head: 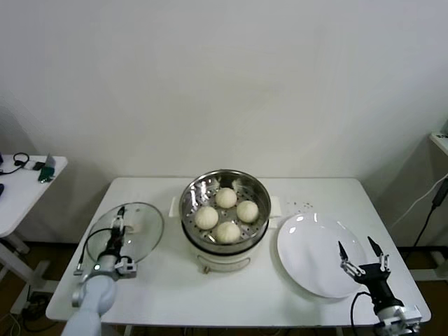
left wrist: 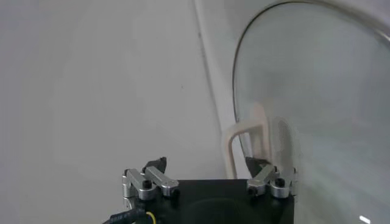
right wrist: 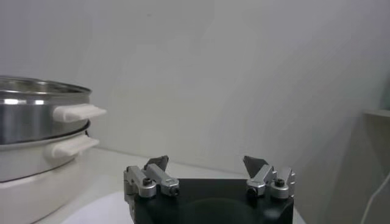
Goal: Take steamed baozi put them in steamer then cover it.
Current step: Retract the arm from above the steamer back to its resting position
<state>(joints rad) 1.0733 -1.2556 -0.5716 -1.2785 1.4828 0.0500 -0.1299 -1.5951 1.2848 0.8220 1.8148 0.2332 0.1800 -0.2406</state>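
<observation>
Steamer (head: 225,217) stands at the middle of the white worktop (head: 168,280), uncovered. All four baozi (head: 227,215) sit on its perforated tray, arranged as a diamond: one at the far side, one near, one to each side, close together. Side handles of the steamer stick out left and right; in the right wrist view the steamer (right wrist: 36,140) shows its steel wall above the cream base, with two cream handles one over the other.

Cover (head: 127,232) lies flat on the worktop left of the steamer, apart from it, near the left edge. Its cream oblong handle sits at the centre, long axis running roughly left-to-right in the head view.

Left gripper (head: 119,231) is over the cover, fingers spread wide, pointing away from the robot along the lid. In the left wrist view the gripper (left wrist: 207,176) has the cover handle (left wrist: 247,143) just ahead of it, closer to one finger than the other; the glass of the cover (left wrist: 317,91) fills the space beyond. Nothing held. Cannot tell whether a fingertip touches the handle or the glass.

Right gripper (head: 361,257) hovers at the near right, over the right edge of the white plate (head: 315,255), fingers wide apart, holding nothing. The plate lies right of the steamer, just beside its base. Right gripper is well apart from the steamer and cover.

A second small table (head: 21,192) stands off to the far left with some cables on it.
</observation>
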